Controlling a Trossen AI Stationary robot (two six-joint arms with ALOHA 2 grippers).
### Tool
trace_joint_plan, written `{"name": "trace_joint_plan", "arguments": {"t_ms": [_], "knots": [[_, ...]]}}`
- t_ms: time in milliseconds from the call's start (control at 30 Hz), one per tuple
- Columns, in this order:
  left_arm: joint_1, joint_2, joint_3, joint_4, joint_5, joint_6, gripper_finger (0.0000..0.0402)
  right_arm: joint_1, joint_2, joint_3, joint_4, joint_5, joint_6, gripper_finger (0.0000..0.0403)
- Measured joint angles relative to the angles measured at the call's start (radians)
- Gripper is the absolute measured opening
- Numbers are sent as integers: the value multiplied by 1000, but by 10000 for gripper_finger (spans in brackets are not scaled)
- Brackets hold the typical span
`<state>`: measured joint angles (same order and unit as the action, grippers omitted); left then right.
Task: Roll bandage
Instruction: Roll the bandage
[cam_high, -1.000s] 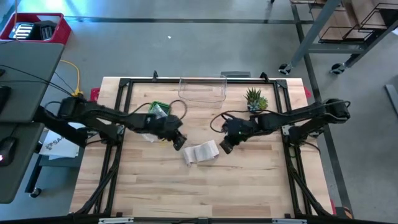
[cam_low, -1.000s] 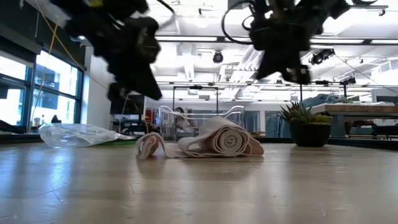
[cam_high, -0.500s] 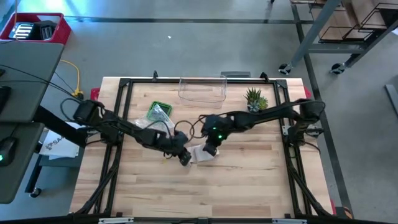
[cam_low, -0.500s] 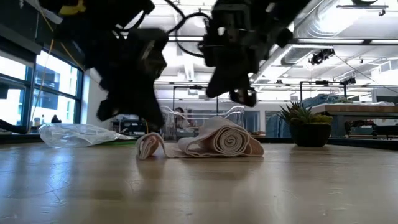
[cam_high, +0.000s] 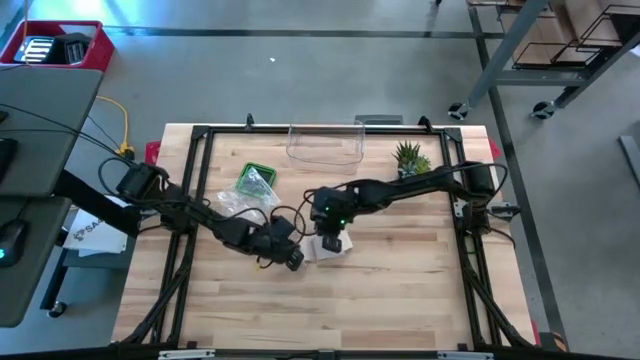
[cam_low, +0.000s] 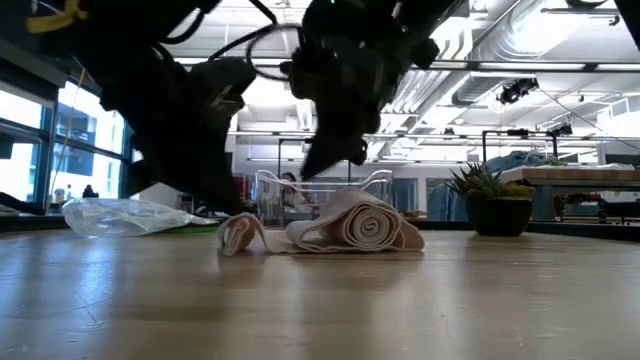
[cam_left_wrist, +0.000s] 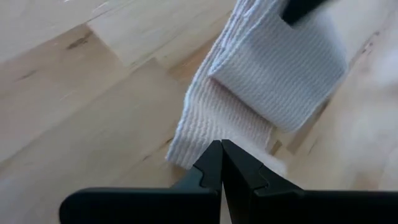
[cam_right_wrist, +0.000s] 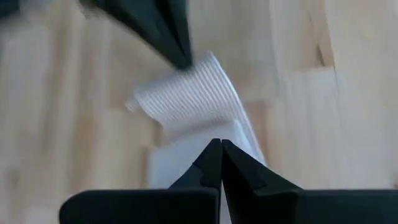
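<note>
The off-white bandage (cam_high: 325, 248) lies on the wooden table, partly rolled. Its roll (cam_low: 366, 228) rests on its side, and a ribbed loose end (cam_low: 240, 235) trails toward the table's left. My left gripper (cam_high: 295, 261) is shut, its tips right at that loose end (cam_left_wrist: 211, 127). My right gripper (cam_high: 331, 243) is shut too and hangs tilted downward over the roll (cam_right_wrist: 186, 158), clear of it in the low view (cam_low: 316, 168). My left gripper brings its shut fingertips (cam_left_wrist: 221, 152) slanting down from the table's left onto the edge of the bandage's loose ribbed end (cam_left_wrist: 202, 146). I cannot tell whether they touch it. The end is curled up on the table.
A clear plastic bin (cam_high: 325, 143) stands at the far edge, with a small potted plant (cam_high: 410, 158) to its right. A green item with a crumpled plastic bag (cam_high: 255, 181) lies at the far left. Black frame rails (cam_high: 190, 210) run along both table sides.
Both grippers have come down to the bandage. The left has gone toward the near edge to the loose end. The right has gone toward the table's left over the roll, and its wrist has rolled. The bandage has stayed where it was.
</note>
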<state>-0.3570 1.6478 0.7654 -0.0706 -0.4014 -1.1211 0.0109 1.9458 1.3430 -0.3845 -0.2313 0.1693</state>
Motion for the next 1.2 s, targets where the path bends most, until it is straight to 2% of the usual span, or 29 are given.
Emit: {"name": "trace_joint_plan", "arguments": {"t_ms": [167, 333, 467, 700, 800, 1033, 1200], "knots": [[-4, 0, 0, -79, -21, 2, 0, 18, 1, -40, 1, 21, -141, 0], [2, 0, 2, -86, -16, 1, 0, 40, 1, -49, 18, 72, -149, 0], [-1, 0, 6, -3, -34, 8, 0, 33, 5, -49, 48, 66, -214, 0], [-4, 0, 7, 70, -51, 163, 0, 38, 7, -49, 52, 33, -249, 0], [6, 34, 7, 87, -68, 165, 0, 52, 7, -49, 51, -13, -284, 0], [21, 133, 6, 257, 1, 156, 0, 85, 29, -48, 60, 9, -305, 0], [13, 150, 6, 253, 3, 136, 0, 88, 56, -48, 45, 31, -279, 0]]}}
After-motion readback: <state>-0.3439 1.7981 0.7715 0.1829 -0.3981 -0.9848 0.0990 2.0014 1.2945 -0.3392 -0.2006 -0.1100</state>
